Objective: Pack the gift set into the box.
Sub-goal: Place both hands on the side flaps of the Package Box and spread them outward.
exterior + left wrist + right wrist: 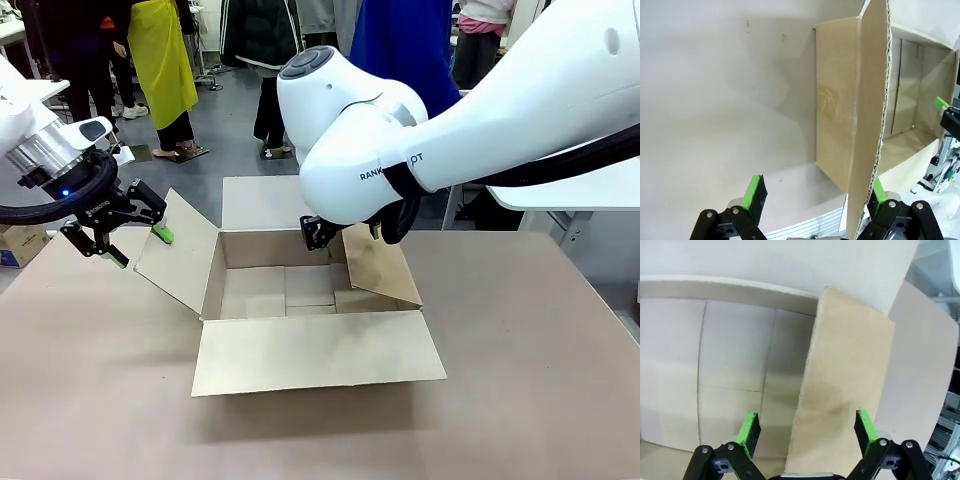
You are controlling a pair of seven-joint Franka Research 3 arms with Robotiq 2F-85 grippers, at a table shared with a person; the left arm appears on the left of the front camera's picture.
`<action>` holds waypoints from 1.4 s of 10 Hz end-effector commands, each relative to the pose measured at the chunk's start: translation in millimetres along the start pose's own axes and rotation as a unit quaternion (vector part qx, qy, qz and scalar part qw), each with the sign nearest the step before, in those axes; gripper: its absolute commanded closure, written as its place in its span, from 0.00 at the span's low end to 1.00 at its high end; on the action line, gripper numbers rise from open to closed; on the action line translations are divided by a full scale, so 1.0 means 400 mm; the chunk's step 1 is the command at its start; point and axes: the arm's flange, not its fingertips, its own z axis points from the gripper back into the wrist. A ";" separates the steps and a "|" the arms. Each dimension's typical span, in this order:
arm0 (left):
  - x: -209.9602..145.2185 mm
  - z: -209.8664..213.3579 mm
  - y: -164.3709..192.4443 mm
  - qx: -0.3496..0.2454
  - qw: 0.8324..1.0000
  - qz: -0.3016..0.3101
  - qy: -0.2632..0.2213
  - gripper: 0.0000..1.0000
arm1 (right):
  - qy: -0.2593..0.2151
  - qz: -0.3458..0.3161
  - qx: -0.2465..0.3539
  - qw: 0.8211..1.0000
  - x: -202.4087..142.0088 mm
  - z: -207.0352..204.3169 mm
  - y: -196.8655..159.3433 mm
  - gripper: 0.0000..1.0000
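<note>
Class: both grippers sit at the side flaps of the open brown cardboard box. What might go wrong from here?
The left gripper is open, with the left flap of the brown corrugated cardboard box beside one pad: closing may crease it or slip off. The right flap stands steeply at the opening, unclamped by the open right gripper; it may fall inward and block packing.

The right arm is showing rounded white shells, dark lettering and a black cable at 3 o'clock. The left arm is wearing a ribbed silver ring. The left pincer and right pincer are showing black links, green pads and silver screws.
</note>
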 end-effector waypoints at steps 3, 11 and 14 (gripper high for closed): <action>-0.005 0.004 -0.002 0.007 1.000 0.004 -0.002 0.00 | 0.002 -0.041 -0.053 0.998 0.013 -0.004 0.021 0.00; -0.005 0.004 -0.002 0.007 1.000 0.004 -0.002 0.00 | -0.026 -0.212 -0.106 0.971 -0.028 0.042 -0.075 0.00; -0.005 0.004 -0.002 0.007 1.000 0.004 -0.002 0.00 | -0.038 -0.235 -0.061 0.969 -0.066 0.134 -0.212 0.00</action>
